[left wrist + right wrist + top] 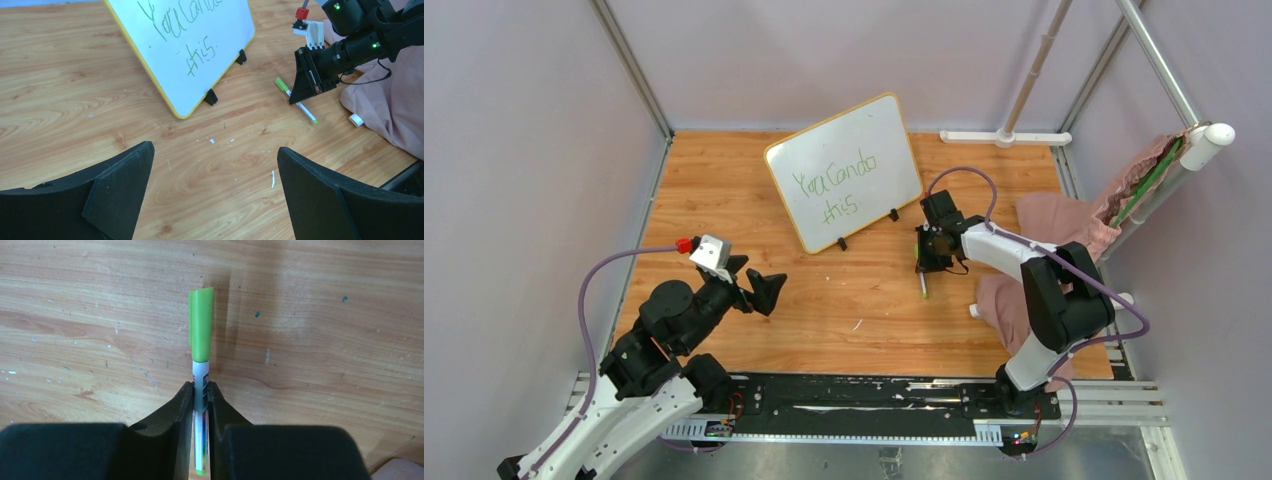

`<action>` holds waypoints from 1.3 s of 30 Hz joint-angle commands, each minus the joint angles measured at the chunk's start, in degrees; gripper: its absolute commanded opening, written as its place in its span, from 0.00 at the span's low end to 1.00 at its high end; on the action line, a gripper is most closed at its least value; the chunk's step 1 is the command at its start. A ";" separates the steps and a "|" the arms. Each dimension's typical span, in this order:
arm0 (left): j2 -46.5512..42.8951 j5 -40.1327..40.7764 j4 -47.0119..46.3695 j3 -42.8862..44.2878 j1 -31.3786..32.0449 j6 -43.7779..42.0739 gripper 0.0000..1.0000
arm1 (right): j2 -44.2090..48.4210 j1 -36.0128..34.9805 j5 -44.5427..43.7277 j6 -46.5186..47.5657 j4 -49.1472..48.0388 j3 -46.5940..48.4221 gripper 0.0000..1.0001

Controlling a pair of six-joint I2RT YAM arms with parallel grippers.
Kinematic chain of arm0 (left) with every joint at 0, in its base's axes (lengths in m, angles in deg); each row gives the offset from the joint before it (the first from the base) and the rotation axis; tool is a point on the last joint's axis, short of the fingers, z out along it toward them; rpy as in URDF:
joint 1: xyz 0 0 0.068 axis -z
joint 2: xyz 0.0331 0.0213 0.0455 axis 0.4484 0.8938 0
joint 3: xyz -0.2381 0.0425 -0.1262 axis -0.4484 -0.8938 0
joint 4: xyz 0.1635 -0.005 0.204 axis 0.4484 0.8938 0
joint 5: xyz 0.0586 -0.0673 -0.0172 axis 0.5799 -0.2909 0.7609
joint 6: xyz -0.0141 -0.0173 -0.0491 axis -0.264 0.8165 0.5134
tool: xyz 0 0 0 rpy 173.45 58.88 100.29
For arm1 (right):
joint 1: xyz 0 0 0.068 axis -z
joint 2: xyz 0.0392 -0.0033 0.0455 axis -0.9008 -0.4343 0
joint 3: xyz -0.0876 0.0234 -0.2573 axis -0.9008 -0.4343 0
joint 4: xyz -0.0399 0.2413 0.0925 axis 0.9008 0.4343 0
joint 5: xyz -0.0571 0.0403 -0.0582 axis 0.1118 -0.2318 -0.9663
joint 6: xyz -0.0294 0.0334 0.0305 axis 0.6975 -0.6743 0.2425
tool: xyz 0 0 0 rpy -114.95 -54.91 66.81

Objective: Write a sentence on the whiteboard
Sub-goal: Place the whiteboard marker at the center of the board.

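Note:
The whiteboard stands tilted on two black clip feet at the back middle of the wooden table. It also shows in the left wrist view. The sentence is in green, two lines reading about "You Can do this". My right gripper is low over the table, right of the board. It is shut on a white marker with a green cap, held level at the table surface. My left gripper is open and empty above bare wood, in front of the board.
A pink cloth lies bunched at the right, partly under the right arm. A small white piece lies by its edge. A white pole base stands at the back right. Grey walls close in the table.

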 commanded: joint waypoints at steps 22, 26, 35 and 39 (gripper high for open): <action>0.39 0.32 -0.38 -0.10 0.26 -0.96 0.99 | 0.18 0.86 -1.20 -0.58 0.15 -2.43 0.30; 0.65 0.54 -0.70 0.02 0.26 -0.98 1.00 | 0.22 1.17 -0.75 -0.77 -0.91 -2.93 0.34; 1.63 0.14 -0.41 0.22 0.30 -0.11 1.00 | 1.93 1.31 -0.59 -0.57 -1.08 -2.00 0.48; 1.89 -0.11 0.01 0.47 0.27 0.07 1.00 | 1.89 1.33 -0.40 -0.41 -1.11 -2.37 0.49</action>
